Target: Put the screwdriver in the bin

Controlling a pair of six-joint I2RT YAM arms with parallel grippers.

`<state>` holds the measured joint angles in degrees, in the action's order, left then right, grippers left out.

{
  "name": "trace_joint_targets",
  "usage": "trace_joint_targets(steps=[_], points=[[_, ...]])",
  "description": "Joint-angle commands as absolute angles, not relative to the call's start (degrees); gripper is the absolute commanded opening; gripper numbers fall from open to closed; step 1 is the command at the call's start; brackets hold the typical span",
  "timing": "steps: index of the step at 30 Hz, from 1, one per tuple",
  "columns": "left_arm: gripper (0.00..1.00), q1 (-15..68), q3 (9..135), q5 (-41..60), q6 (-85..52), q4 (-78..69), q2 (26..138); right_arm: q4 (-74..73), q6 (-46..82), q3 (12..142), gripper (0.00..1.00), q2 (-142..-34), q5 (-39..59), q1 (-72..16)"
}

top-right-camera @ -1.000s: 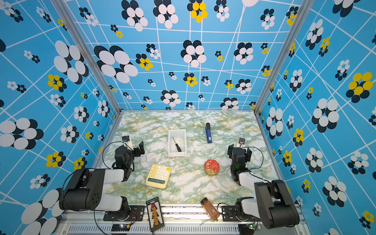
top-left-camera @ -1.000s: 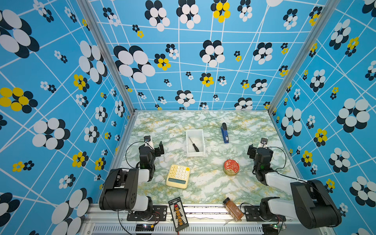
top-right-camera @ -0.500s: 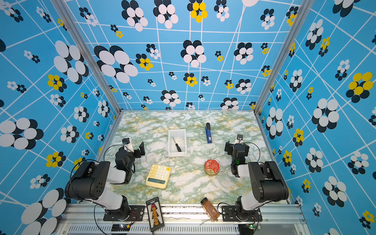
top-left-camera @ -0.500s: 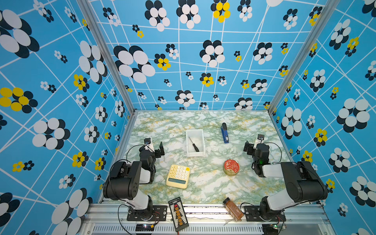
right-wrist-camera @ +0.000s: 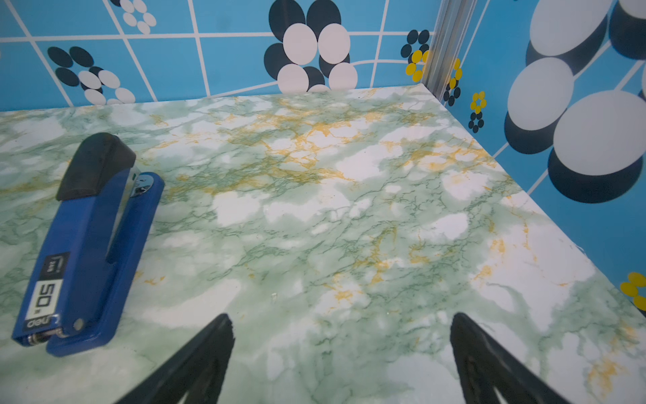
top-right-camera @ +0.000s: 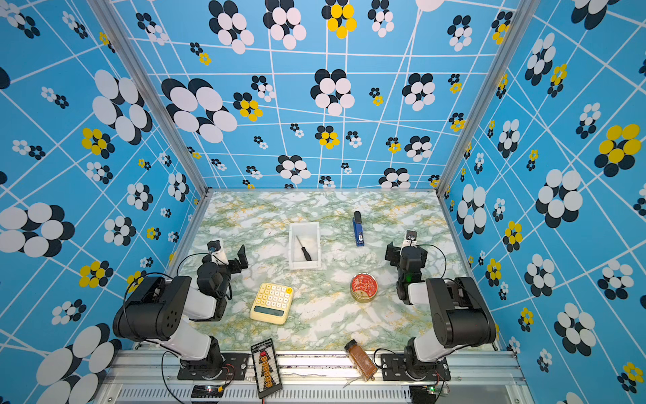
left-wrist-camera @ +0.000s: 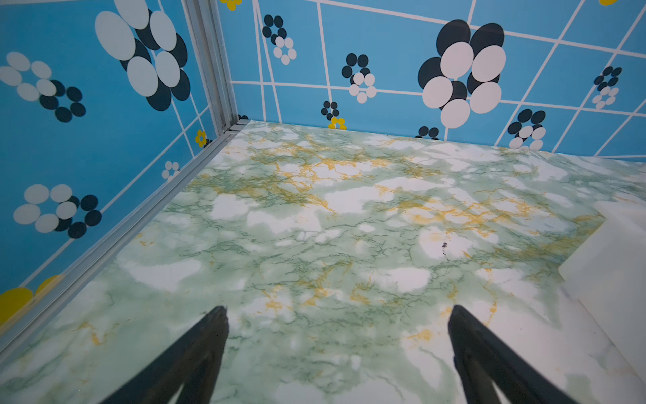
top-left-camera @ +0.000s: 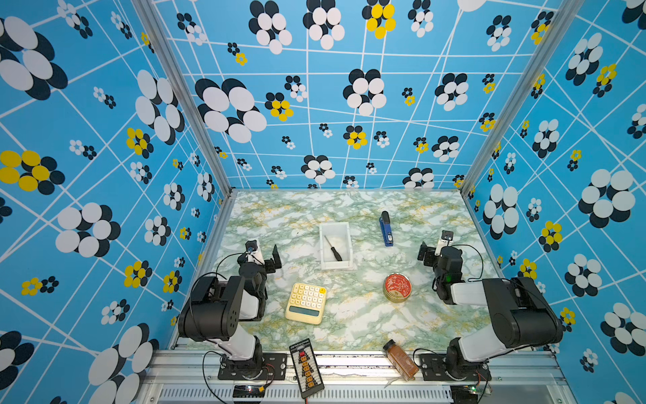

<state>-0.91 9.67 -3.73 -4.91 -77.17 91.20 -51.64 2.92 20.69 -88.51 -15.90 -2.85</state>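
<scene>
In both top views the black-handled screwdriver lies inside the white bin at mid table, with neither gripper touching it. My left gripper hovers left of the bin, open and holding nothing. The left wrist view shows its fingers spread over bare marble, with the bin's wall at the frame's edge. My right gripper stands open and empty far to the bin's right. In the right wrist view it is over bare table.
A blue-and-black stapler lies between the bin and the right gripper. A yellow calculator and a red-lidded tin sit nearer the front. A spice bottle and a black connector board lie on the front rail.
Both arms have shifted a little while the grippers stayed near the table's sides. The right gripper's jaws widened a little. The screwdriver has not moved in the bin.
</scene>
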Motion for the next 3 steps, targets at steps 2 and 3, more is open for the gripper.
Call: trace_joint_targets(steps=[2,3], points=[[0.99,-1.6,8.8,-7.4,-6.3,-80.1,91.8,-52.0,2.5,21.9,0.99,-88.5,-15.3,-2.4],[0.99,-1.6,8.8,-7.3,-6.3,-80.0,91.8,-51.9,2.5,21.9,0.99,-88.5,-15.3,-2.5]])
